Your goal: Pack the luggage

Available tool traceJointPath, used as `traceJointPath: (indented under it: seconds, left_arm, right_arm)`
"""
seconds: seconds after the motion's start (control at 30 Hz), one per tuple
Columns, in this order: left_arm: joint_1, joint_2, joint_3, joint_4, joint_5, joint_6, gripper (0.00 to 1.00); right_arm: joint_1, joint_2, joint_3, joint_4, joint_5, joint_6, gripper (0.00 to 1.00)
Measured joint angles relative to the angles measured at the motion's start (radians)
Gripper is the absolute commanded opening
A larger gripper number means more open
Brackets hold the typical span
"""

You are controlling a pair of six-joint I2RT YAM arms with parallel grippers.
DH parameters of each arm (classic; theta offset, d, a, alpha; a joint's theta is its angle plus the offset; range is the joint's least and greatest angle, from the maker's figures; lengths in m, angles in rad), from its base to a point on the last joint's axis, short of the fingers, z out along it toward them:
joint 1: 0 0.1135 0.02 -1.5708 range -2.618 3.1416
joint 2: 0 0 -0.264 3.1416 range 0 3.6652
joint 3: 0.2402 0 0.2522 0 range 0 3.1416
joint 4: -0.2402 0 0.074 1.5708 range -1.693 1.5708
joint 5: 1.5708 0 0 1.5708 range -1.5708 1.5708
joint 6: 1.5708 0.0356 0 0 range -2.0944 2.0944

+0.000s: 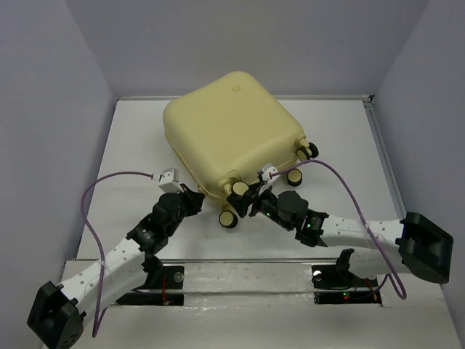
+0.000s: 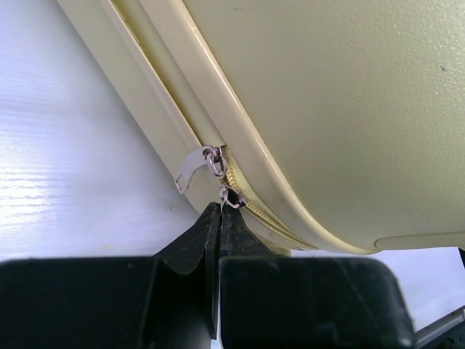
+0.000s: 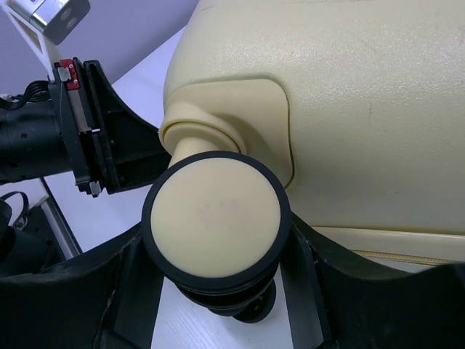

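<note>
The luggage (image 1: 232,131) is a pale yellow hard-shell suitcase lying flat and closed on the white table; it also shows in the left wrist view (image 2: 327,109) and the right wrist view (image 3: 349,94). My left gripper (image 1: 193,196) is at its near edge, shut (image 2: 219,212) on the pull of a zipper slider (image 2: 231,195). A second silver zipper pull (image 2: 190,169) hangs free beside it. My right gripper (image 1: 243,198) is closed around a cream-and-black caster wheel (image 3: 216,218) at the near corner, a finger (image 3: 311,280) on each side of it.
Other caster wheels (image 1: 228,219), (image 1: 295,177), (image 1: 306,151) stick out along the suitcase's near-right side. My left gripper's black body (image 3: 94,138) is close to the left of the held wheel. Grey walls ring the table (image 1: 131,145). Purple cables loop from both wrists.
</note>
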Motion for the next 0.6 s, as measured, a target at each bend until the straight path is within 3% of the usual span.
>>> traceJointPath:
  seconds: [0.3, 0.37, 0.4, 0.43, 0.5, 0.57, 0.6]
  left_arm:
    - [0.164, 0.064, 0.022, 0.024, 0.192, -0.024, 0.06]
    - [0.188, 0.066, 0.045, -0.004, 0.219, -0.037, 0.22]
    - [0.194, 0.059, 0.051, -0.017, 0.225, -0.040, 0.43]
    - [0.201, 0.027, 0.055, -0.049, 0.219, -0.048, 0.51]
    - [0.237, -0.065, 0.059, -0.085, 0.113, -0.054, 0.70]
    - [0.295, -0.182, 0.097, -0.109, 0.025, -0.047, 0.76]
    - [0.309, -0.240, 0.137, -0.118, -0.010, -0.042, 0.99]
  right_arm:
    - [0.000, -0.005, 0.000, -0.002, -0.003, -0.006, 0.07]
    - [0.001, -0.005, 0.000, 0.003, -0.003, -0.008, 0.07]
    - [0.001, -0.005, 0.002, 0.003, -0.004, -0.008, 0.07]
    - [0.002, -0.003, 0.005, 0.003, -0.007, -0.010, 0.07]
    - [0.005, 0.014, 0.019, -0.004, -0.016, -0.012, 0.07]
    - [0.016, 0.040, 0.034, -0.005, -0.022, -0.012, 0.07]
    - [0.019, 0.051, 0.046, -0.007, -0.023, -0.013, 0.07]
